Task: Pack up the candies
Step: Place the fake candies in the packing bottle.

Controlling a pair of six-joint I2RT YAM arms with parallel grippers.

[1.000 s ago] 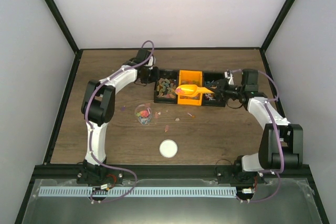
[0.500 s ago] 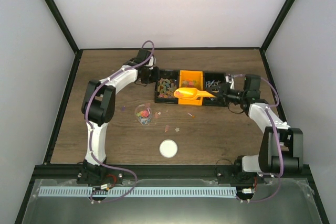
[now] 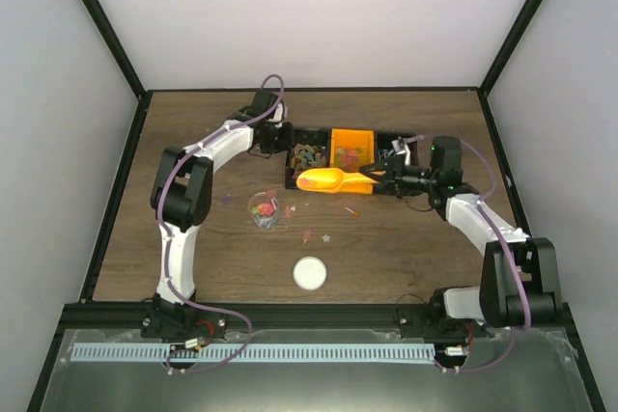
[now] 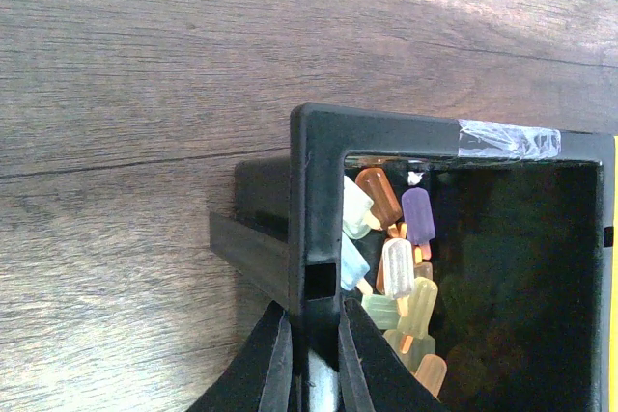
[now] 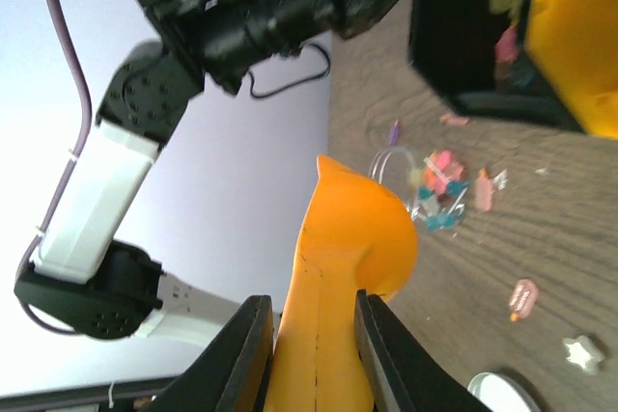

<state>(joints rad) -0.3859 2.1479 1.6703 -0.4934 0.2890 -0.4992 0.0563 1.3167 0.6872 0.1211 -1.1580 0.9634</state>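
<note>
Popsicle-shaped candies (image 4: 398,269) in mixed colours fill the left black bin (image 3: 290,167), and more candies (image 3: 352,149) lie in the orange bin. My left gripper (image 4: 314,366) is shut on that black bin's left wall (image 4: 317,229). My right gripper (image 5: 314,354) is shut on the handle of the orange scoop (image 5: 355,238). The scoop (image 3: 326,180) hangs over the front edge of the bins, its bowl pointing left. The bowl seems to hold a few pinkish candies. A clear cup (image 3: 264,209) with some candies stands on the table to the scoop's front left.
A white round lid (image 3: 309,273) lies near the table's front middle. A few loose candies (image 3: 326,236) are scattered on the wood between the cup and the bins. A second black bin (image 3: 393,155) stands to the right of the orange bin (image 3: 338,136).
My right gripper has carried the scoop leftwards, from over the orange bin to the front of the left black bin. The left arm has stayed still.
</note>
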